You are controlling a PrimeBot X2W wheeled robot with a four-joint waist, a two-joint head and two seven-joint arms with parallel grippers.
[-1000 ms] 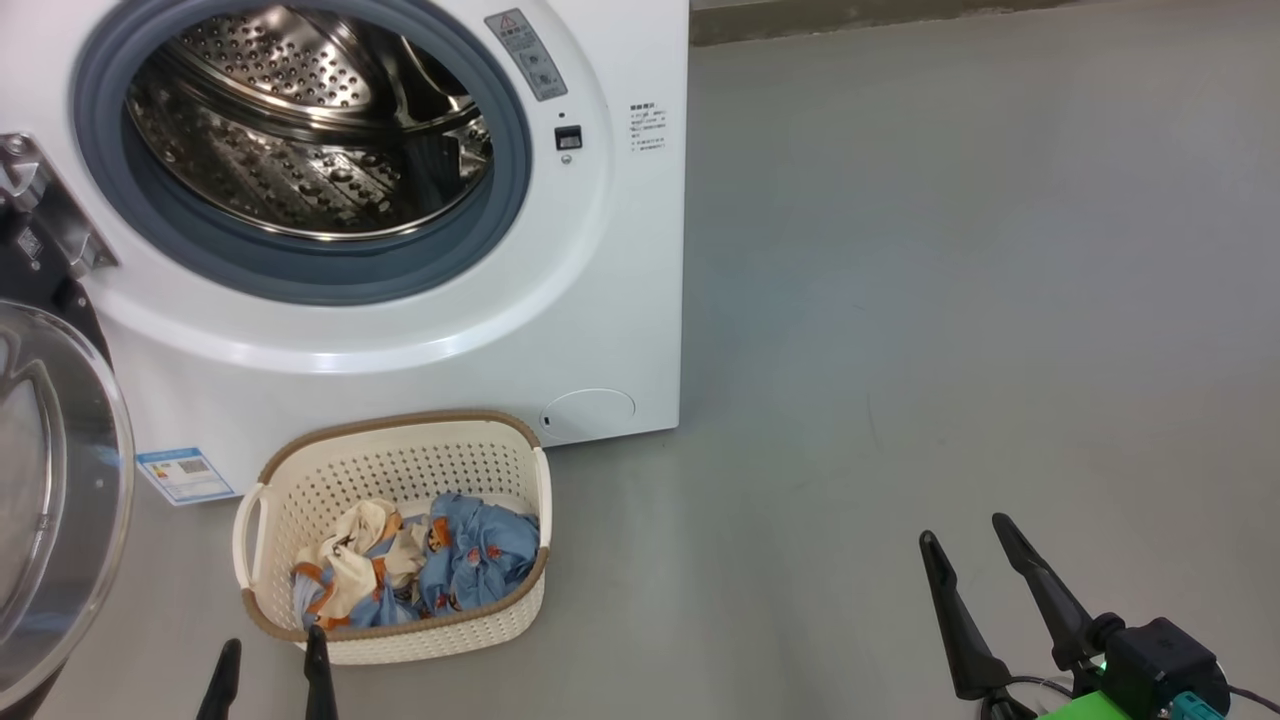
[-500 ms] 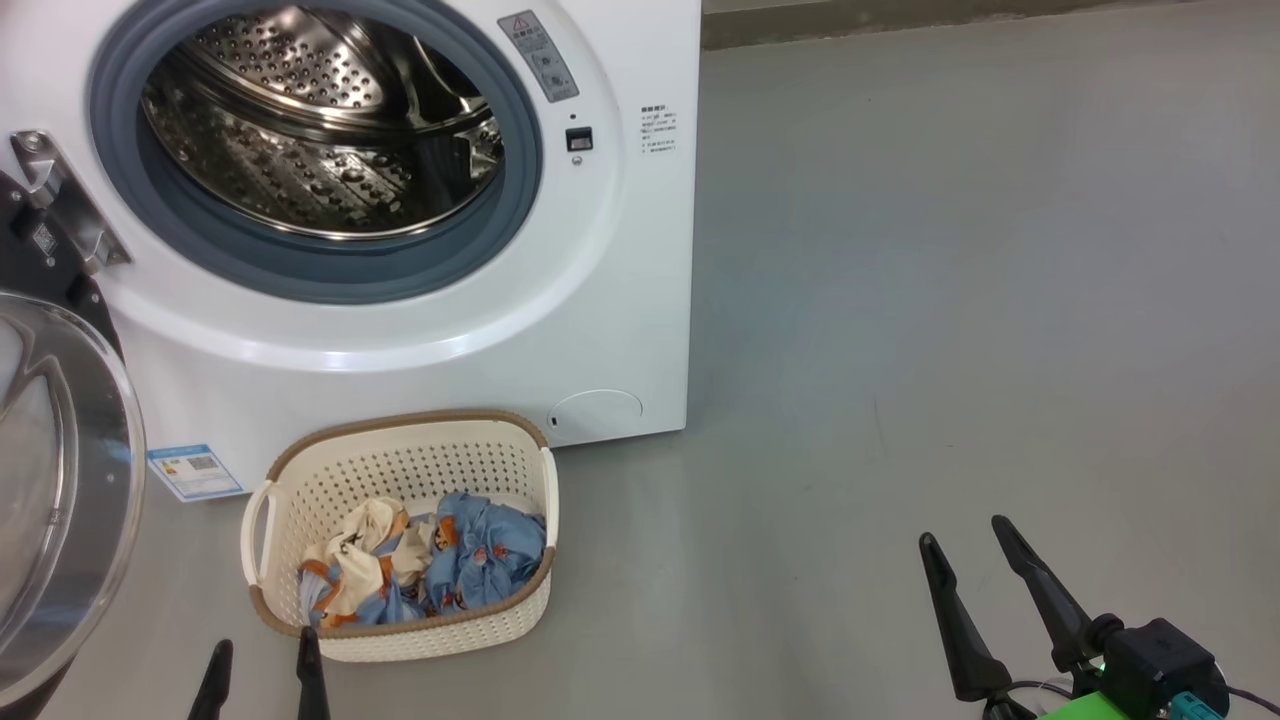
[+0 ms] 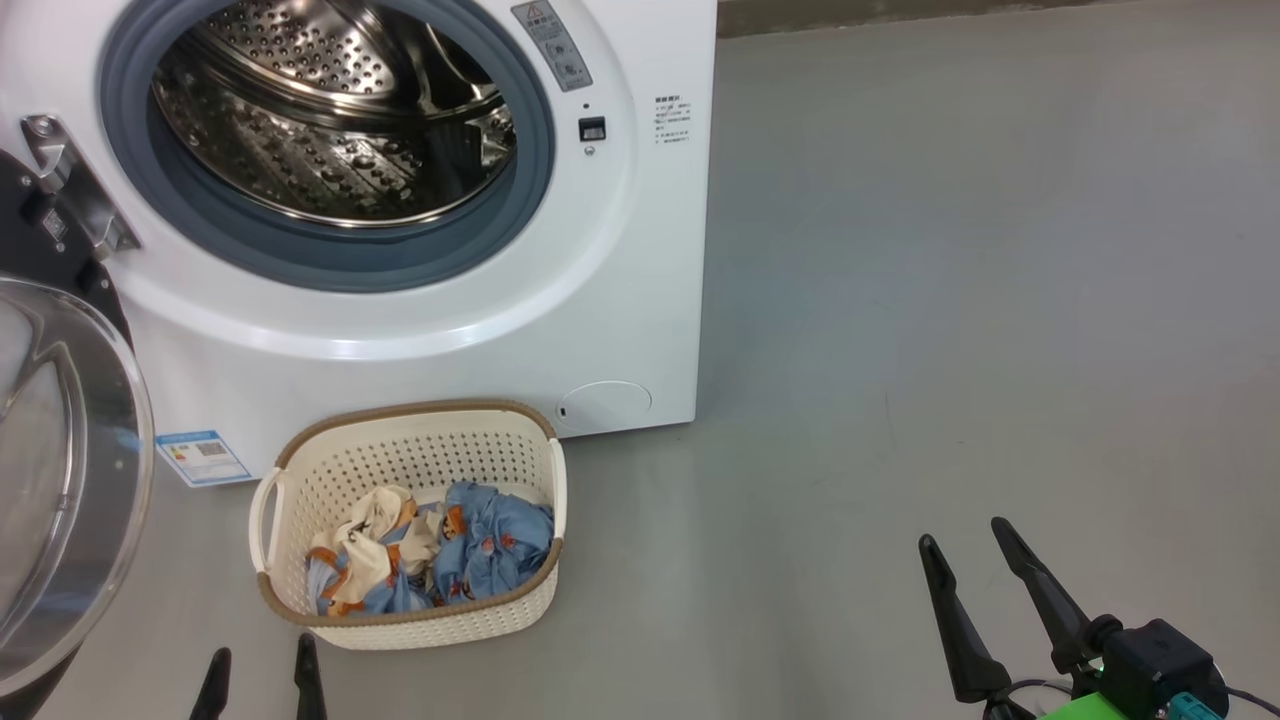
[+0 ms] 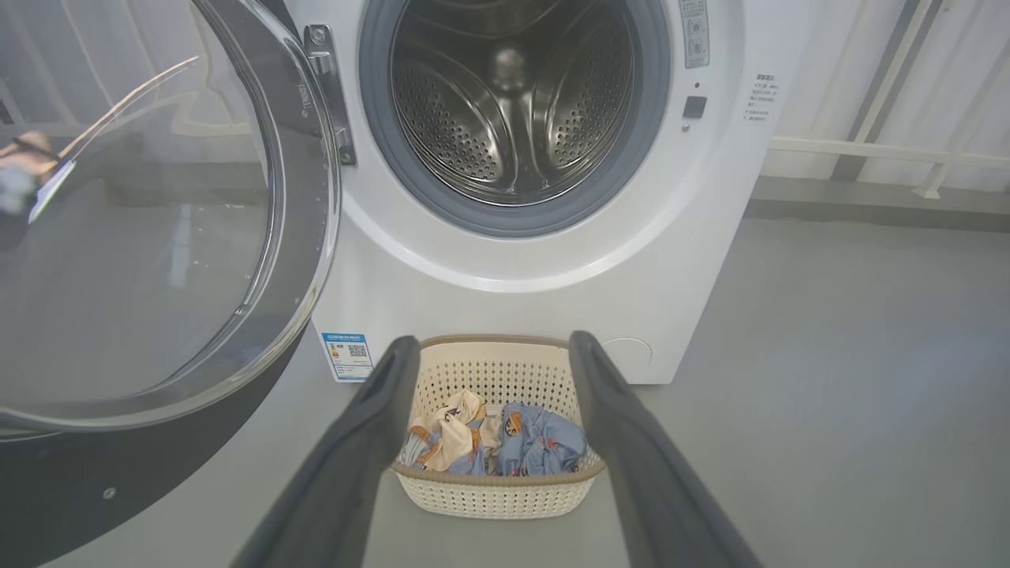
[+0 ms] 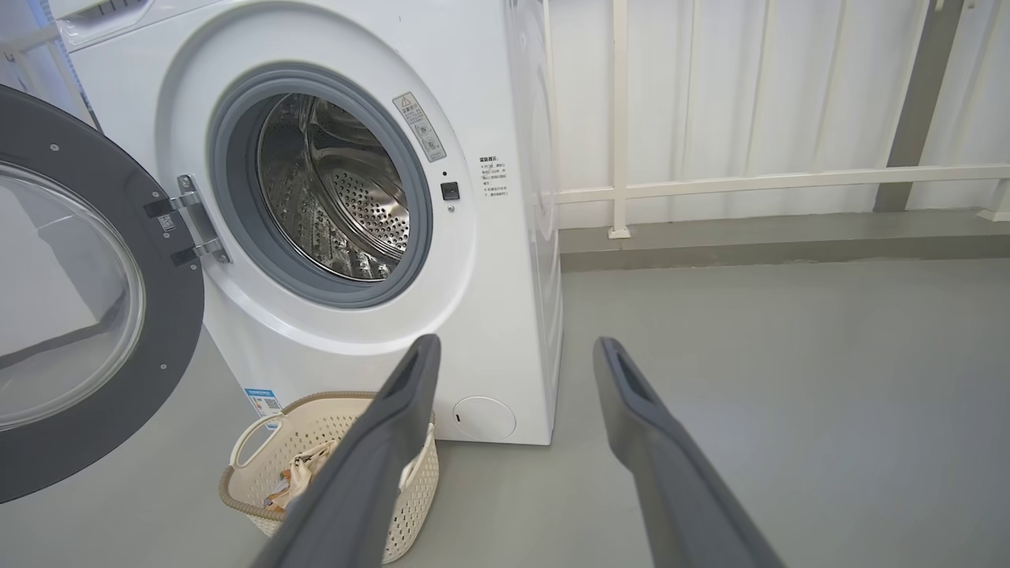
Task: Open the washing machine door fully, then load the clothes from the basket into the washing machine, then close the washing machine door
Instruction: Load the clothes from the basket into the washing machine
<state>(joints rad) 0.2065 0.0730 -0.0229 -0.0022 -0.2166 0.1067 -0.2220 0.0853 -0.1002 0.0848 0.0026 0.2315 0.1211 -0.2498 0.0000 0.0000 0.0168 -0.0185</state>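
Clothes (image 3: 430, 550) are the matter in hand, and neither gripper has them. Nearest, at 7 o'clock in the head view, the left gripper (image 3: 262, 650) shows its two dark tips. Its jaws are spread as wide as they go and hold nothing. In its wrist view they frame the basket at 6 o'clock without touching it. At 5 o'clock the right gripper (image 3: 963, 532) hangs over bare floor (image 3: 950, 300), jaws equally wide and empty, well apart from everything else.

Just beyond the left tips the basket (image 3: 450, 630) stands upright on the floor, directly in front of the machine and below its opening. Both garments lie crumpled and touching in its near half. The cream one with orange trim is toward 9 o'clock and the light blue printed one toward 3 o'clock.

Farther off, at 11 o'clock, the washing machine (image 3: 640, 300) has its mouth uncovered. The steel drum (image 3: 330, 130) looks empty as far as it can be seen. At 9 o'clock the washing machine door (image 3: 60, 470) hangs swung out on its hinge (image 3: 75, 190), clear of the opening.

The first step looks done, though I cannot tell whether the door is at its stop. Loading has not begun: both garments must be lifted out and put into the drum. Closing the door comes last. The left gripper seems better placed to reach in.
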